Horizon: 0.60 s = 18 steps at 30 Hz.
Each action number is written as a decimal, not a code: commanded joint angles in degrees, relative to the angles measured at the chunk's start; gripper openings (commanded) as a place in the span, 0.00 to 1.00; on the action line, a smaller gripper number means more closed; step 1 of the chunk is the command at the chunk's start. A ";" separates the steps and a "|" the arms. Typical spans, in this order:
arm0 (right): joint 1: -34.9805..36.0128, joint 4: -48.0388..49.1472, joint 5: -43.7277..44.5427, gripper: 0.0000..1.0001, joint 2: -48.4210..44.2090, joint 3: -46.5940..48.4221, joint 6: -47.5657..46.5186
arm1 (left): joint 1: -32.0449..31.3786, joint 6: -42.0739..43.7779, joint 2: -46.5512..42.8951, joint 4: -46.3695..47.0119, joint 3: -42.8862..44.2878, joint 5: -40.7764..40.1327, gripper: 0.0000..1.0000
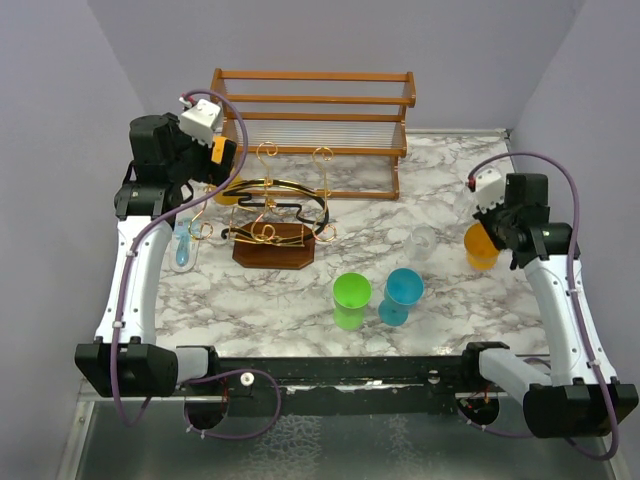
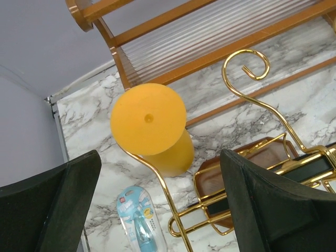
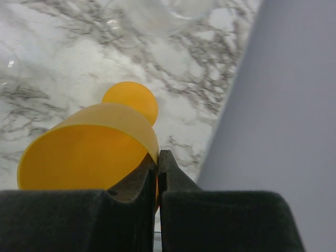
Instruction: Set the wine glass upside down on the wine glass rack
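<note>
The wine glass rack (image 1: 270,205) of gold and black wire stands on a dark wooden base (image 1: 275,248) at the left centre. An orange wine glass (image 2: 149,123) hangs upside down on its left gold arm (image 2: 163,189); it also shows in the top view (image 1: 228,192). My left gripper (image 1: 222,160) is open and empty just above and behind that glass, with its fingers (image 2: 273,205) apart on either side of it. My right gripper (image 3: 157,164) is shut on the rim of a second orange wine glass (image 3: 89,152) at the right table edge (image 1: 480,247), tilted.
A two-tier orange-brown wooden shelf (image 1: 310,125) stands at the back. A green cup (image 1: 351,300), a blue wine glass (image 1: 402,295) and a clear glass (image 1: 422,240) stand at the centre front. A blue packaged item (image 1: 184,245) lies left of the rack. The grey wall (image 3: 283,105) is close on the right.
</note>
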 commanded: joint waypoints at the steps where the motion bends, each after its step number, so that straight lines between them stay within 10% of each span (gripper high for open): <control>1: -0.34 6.07 15.86 0.01 -1.49 5.84 -4.27 | 0.08 -1.08 0.34 0.66 4.01 -3.60 0.99; 7: -0.34 13.04 19.33 0.01 0.96 13.86 -7.04 | 0.08 -1.15 0.37 0.59 6.64 -2.87 0.99; 18: -0.34 10.78 -13.89 0.01 10.10 34.26 5.54 | 0.08 -5.74 -0.14 0.50 8.25 11.00 0.99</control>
